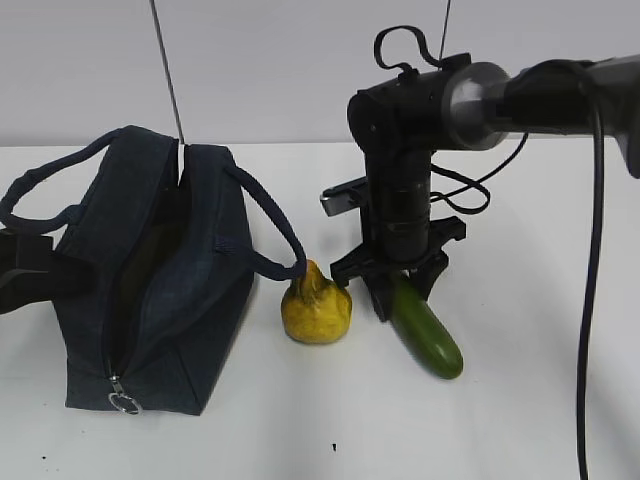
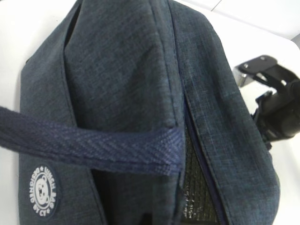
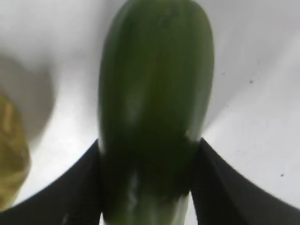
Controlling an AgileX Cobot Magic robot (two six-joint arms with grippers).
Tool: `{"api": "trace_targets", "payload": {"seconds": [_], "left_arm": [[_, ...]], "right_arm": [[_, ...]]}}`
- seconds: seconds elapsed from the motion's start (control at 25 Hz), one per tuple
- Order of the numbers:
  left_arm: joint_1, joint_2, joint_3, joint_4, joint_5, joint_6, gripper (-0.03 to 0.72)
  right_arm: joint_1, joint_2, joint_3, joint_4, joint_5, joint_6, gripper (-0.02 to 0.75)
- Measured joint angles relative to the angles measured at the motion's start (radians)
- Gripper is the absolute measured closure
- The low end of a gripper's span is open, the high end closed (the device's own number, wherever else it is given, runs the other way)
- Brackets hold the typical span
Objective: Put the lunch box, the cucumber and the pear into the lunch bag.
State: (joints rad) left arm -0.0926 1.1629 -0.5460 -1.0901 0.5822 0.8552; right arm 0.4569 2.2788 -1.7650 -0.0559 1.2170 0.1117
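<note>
Right wrist view shows the right gripper clamped on the cucumber, low at centre-right of the exterior frame, beside the pear. The step is lifting it; next it must travel left over the open lunch bag. Left gripper is visible at the far left of the exterior frame

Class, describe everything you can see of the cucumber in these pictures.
The smooth, dark green cucumber is straight with rounded ends and a slightly glossy skin. It lies slanted on the white table, right of the yellow pear and not touching it. The right pincer is closed on its far end, one black finger pressing each side.
</note>
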Motion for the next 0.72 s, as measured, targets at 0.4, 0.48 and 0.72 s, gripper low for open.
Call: {"api": "trace_targets", "payload": {"seconds": [0.4, 0.48, 0.72], "left_arm": [[0.000, 0.000, 0.000, 0.000, 0.002, 0.000, 0.704], [0.000, 0.000, 0.000, 0.000, 0.002, 0.000, 0.704], [0.000, 0.000, 0.000, 0.001, 0.002, 0.000, 0.704]], "right_arm": [[0.000, -0.094, -0.184, -0.008, 0.002, -0.004, 0.360], [0.000, -0.125, -0.223, -0.003, 0.004, -0.004, 0.360], [0.000, -0.186, -0.359, 0.155, 0.016, -0.024, 0.361]]}}
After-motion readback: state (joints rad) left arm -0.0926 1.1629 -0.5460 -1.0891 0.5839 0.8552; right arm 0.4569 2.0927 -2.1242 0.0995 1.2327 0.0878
